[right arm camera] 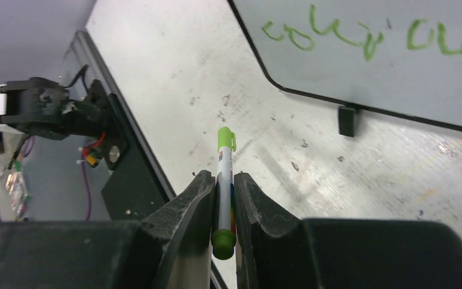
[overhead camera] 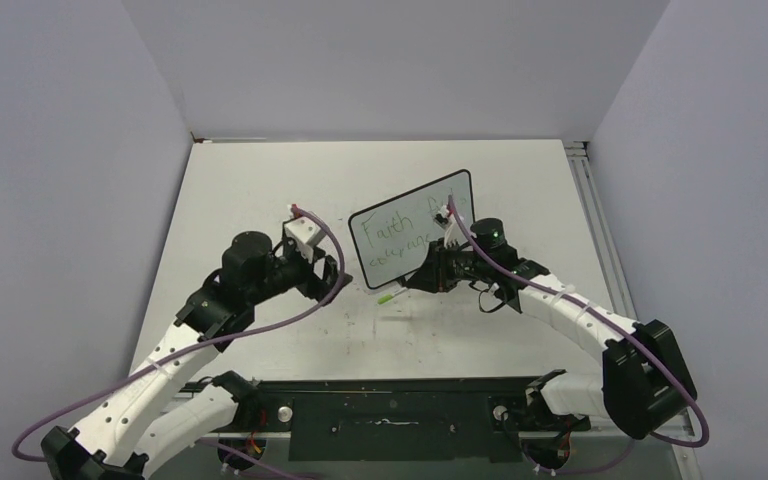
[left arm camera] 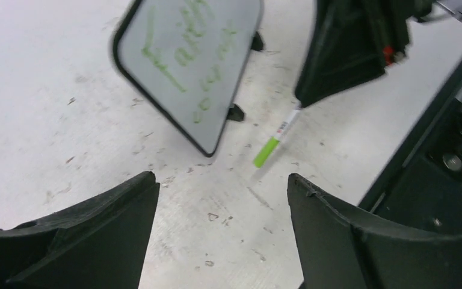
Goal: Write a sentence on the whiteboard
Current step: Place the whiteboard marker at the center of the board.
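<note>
My right hand (right arm camera: 224, 176) is clamped on the marker (right arm camera: 224, 158). In the right wrist view both fingers press its white barrel from either side, with a green cap sticking out ahead of them and a green butt end nearest the camera. From above, this hand (overhead camera: 425, 278) sits just in front of the whiteboard (overhead camera: 390, 268), near its lower edge. The marker (overhead camera: 392, 297) pokes out to the left, low over the table (overhead camera: 260, 190) – I cannot tell whether the cap touches the surface.

My left hand (left arm camera: 221, 180) is open. Its two black fingers stand wide apart with only scuffed tabletop between them. In the top view it (overhead camera: 325, 275) hangs just left of the board's left edge, apart from it.

The whiteboard (left arm camera: 207, 129) stands on the middle of the table, propped on small black feet (left arm camera: 236, 112) and leaning back, its face turned toward my arms. One foot (right arm camera: 347, 120) shows under the black frame in the right wrist view.

The sentence (overhead camera: 410, 230) runs across the board in thin green marker, in two lines. The upper line starts with "Faith", and its later part is hidden behind my right wrist. The lower line (right arm camera: 367, 39) is looser handwriting that begins "cou" – the rest I cannot read for sure. From the left wrist the writing (left arm camera: 192, 54) is blurred. The marker (left arm camera: 275, 141) points down and left out of the right hand, beside the board's near corner.
</note>
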Tool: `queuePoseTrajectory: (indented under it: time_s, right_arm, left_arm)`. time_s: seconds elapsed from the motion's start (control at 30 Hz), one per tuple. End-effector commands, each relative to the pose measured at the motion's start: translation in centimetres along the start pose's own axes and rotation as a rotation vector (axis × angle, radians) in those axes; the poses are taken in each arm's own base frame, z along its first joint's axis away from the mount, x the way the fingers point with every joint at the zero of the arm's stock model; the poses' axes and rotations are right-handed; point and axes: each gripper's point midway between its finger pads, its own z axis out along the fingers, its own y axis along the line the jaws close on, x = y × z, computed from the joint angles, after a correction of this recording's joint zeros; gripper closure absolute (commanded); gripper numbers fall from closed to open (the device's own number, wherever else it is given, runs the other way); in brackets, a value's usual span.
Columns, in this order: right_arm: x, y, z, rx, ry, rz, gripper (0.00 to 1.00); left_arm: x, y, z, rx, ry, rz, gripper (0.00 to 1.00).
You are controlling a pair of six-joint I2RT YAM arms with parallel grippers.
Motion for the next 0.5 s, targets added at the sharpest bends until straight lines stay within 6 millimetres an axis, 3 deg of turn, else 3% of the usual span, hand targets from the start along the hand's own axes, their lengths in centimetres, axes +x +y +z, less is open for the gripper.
queuePoseTrajectory:
  time_s: [0.0, 0.1, 0.23, 0.37, 0.47]
  right_arm:
    - [0.0, -3.2, 0.0, 0.158, -0.051, -0.036, 0.94]
    - [1.1, -5.2, 0.4, 0.224, -0.031, -0.002, 0.93]
    - [1.9, -7.5, 0.2, 0.331, -0.031, 0.017, 0.90]
    - [2.6, -9.6, -0.7, 0.457, -0.023, 0.035, 0.84]
    - [2.8, -10.9, -1.3, 0.537, -0.036, 0.048, 0.72]
  left_arm:
    - [-3.3, 5.8, -0.6, -0.234, -0.099, -0.152, 0.21]
    - [-3.1, 9.5, -1.5, -0.360, -0.115, -0.254, 0.18]
    - [-2.4, 12.9, -3.5, -0.522, -0.123, -0.291, 0.07]
    - [-1.4, 14.8, -4.9, -0.643, -0.102, -0.308, 0.03]
    - [-1.2, 15.0, -4.9, -0.649, -0.092, -0.302, 0.03]
